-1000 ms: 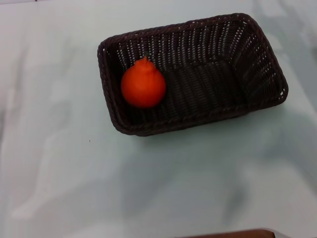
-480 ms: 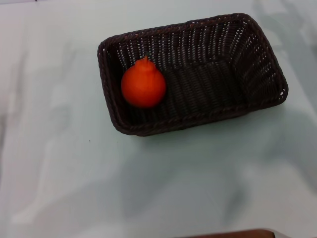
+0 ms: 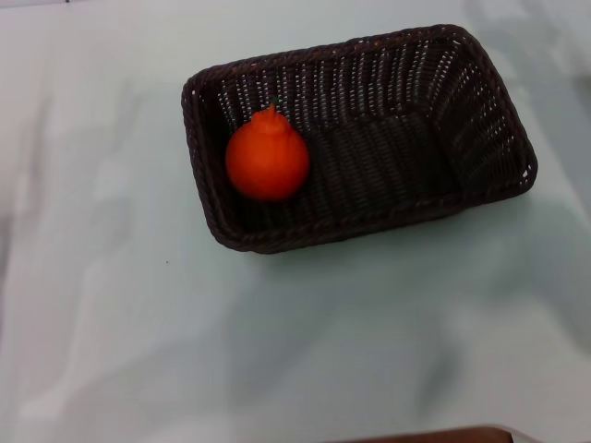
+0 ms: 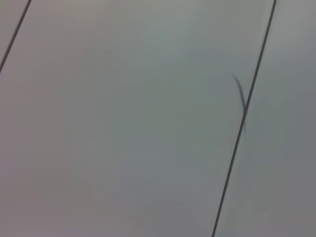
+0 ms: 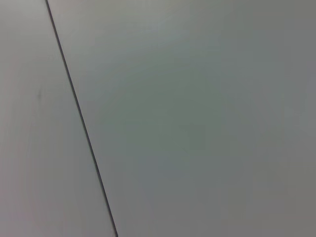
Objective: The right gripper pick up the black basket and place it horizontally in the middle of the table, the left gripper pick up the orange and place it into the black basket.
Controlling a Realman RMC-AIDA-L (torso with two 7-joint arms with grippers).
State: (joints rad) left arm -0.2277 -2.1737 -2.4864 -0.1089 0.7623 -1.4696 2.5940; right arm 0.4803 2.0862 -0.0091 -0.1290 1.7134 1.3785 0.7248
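Note:
The black basket (image 3: 443, 157) lies lengthwise across the far middle of the table (image 3: 111, 305) in the head view, slightly turned. The orange (image 3: 267, 160) rests inside the basket at its left end, stem up. Neither the left gripper nor the right gripper shows in any view. Both wrist views show only a plain grey panelled surface with thin dark seams.
A brown edge (image 3: 434, 435) shows at the bottom of the head view, near the table's front. A thin dark seam (image 4: 242, 123) crosses the left wrist view and another seam (image 5: 81, 123) crosses the right wrist view.

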